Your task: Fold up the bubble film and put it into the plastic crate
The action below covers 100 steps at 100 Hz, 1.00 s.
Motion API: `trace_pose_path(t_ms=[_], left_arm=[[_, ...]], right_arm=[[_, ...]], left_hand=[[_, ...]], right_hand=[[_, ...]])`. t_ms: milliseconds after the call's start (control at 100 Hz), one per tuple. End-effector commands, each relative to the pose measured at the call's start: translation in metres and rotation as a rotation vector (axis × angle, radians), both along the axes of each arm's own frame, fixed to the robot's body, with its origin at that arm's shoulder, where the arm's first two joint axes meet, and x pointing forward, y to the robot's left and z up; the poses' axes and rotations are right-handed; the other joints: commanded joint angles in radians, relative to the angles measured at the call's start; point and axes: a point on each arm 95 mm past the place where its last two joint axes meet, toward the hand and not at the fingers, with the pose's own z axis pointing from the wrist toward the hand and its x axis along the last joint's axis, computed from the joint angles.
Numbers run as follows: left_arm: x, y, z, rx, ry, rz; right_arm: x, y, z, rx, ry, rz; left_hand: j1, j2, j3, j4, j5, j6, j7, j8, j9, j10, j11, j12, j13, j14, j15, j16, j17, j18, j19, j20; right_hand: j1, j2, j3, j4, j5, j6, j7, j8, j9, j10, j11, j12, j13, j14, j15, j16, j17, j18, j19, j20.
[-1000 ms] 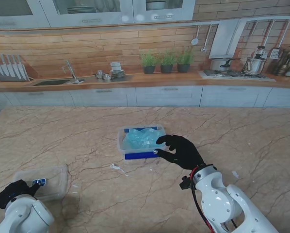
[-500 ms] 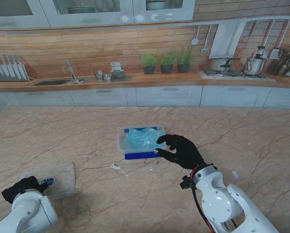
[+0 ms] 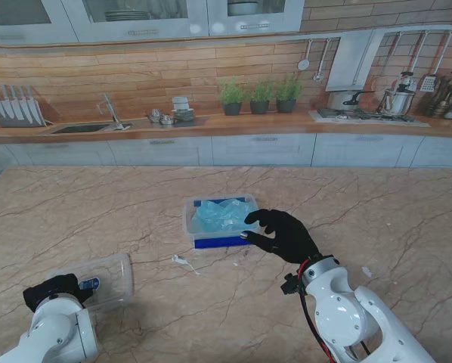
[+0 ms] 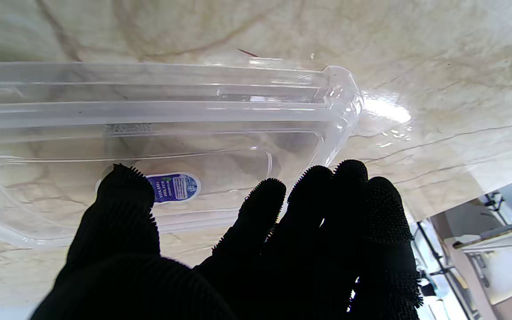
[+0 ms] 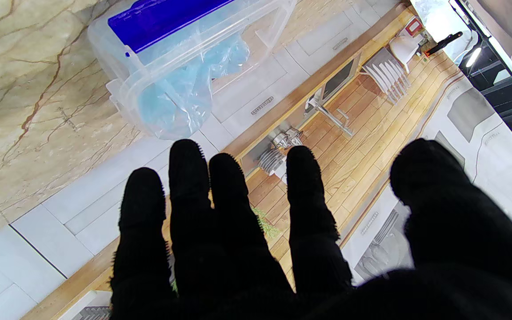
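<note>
Two black-gloved hands work over a marble table (image 3: 362,204). Near the middle of it sits the plastic crate (image 3: 220,221), clear-walled with a blue strip along its near side, and the pale blue bubble film (image 3: 223,214) lies crumpled inside it — the film already fills most of the crate. In the right wrist view the film (image 5: 185,89) presses against the clear wall of the crate (image 5: 118,91) and bulges past the rim.

On the right, the right hand (image 3: 284,235) hovers just beside the crate's right near corner, fingers spread and holding nothing; its fingertips (image 3: 250,218) reach the crate's edge, though whether they touch it I cannot tell. The right wrist view shows the same hand (image 5: 256,240) wide, fingers apart.

On the left, nearer to me, the left hand (image 3: 54,290) slides a clear lid (image 3: 105,278), which lies flat on the table. In the left wrist view the lid (image 4: 158,115) lies beneath that hand (image 4: 247,249), thumb and fingertips over its upper face — a small blue sticker (image 4: 174,187) shows through the plastic beside the thumb.

A small white scrap (image 3: 182,261) lies on the table between the lid and the crate.
</note>
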Motion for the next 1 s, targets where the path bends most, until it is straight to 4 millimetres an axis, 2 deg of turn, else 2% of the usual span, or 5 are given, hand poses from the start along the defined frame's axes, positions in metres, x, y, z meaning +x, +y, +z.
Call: trace_pose_path(t_ms=[0,420,600,990], left_arm=[[-0.02,-0.013,-0.024,-0.046,0.1,-0.018],[-0.026,-0.036,-0.013,-0.059,0.127,-0.134],[-0.027,-0.042,-0.007,-0.069,0.097,-0.156],[-0.037,-0.027,0.012,-0.057,-0.102,-0.131]], right_arm=[[-0.002,0.001,0.0,0.006,-0.001,0.002],[-0.003,0.001,-0.001,0.007,-0.001,0.006],[-0.003,0.0,-0.001,0.007,-0.001,0.005],[-0.002,0.0,-0.001,0.005,0.001,-0.007]], left_hand=[[0.009,-0.109,-0.019,0.022,0.045,-0.207,0.087,0.03,0.048,-0.15,0.076,0.021,-0.024,-0.022,-0.024,-0.005,-0.016,0.003,0.009,0.015],[-0.009,-0.102,-0.021,0.02,0.064,-0.207,0.11,0.044,0.071,-0.143,0.072,0.024,-0.01,-0.02,-0.031,-0.007,-0.007,0.009,0.005,0.01],[-0.016,-0.079,-0.021,0.019,0.048,-0.21,0.107,0.044,0.057,-0.15,0.068,0.025,-0.02,-0.02,-0.033,-0.008,-0.012,0.006,0.005,0.009],[-0.022,-0.052,-0.025,0.019,0.03,-0.214,0.08,0.029,0.034,-0.153,0.054,0.015,-0.035,-0.026,-0.04,-0.014,-0.02,-0.003,0.002,0.007]], right_hand=[[0.003,0.058,-0.017,0.041,0.009,0.001,-0.018,0.012,0.013,0.008,-0.017,-0.003,-0.002,0.006,-0.009,0.006,-0.007,0.007,-0.02,0.022],[0.003,0.059,-0.018,0.041,0.015,0.0,-0.018,0.013,0.015,0.009,-0.019,-0.004,-0.002,0.007,-0.01,0.006,-0.008,0.007,-0.022,0.022],[0.002,0.06,-0.019,0.041,0.017,0.0,-0.019,0.013,0.015,0.008,-0.02,-0.004,-0.003,0.008,-0.011,0.006,-0.008,0.007,-0.023,0.023],[0.003,0.06,-0.019,0.041,0.016,-0.001,-0.02,0.014,0.014,0.008,-0.021,-0.004,-0.002,0.007,-0.011,0.006,-0.008,0.007,-0.024,0.023]])
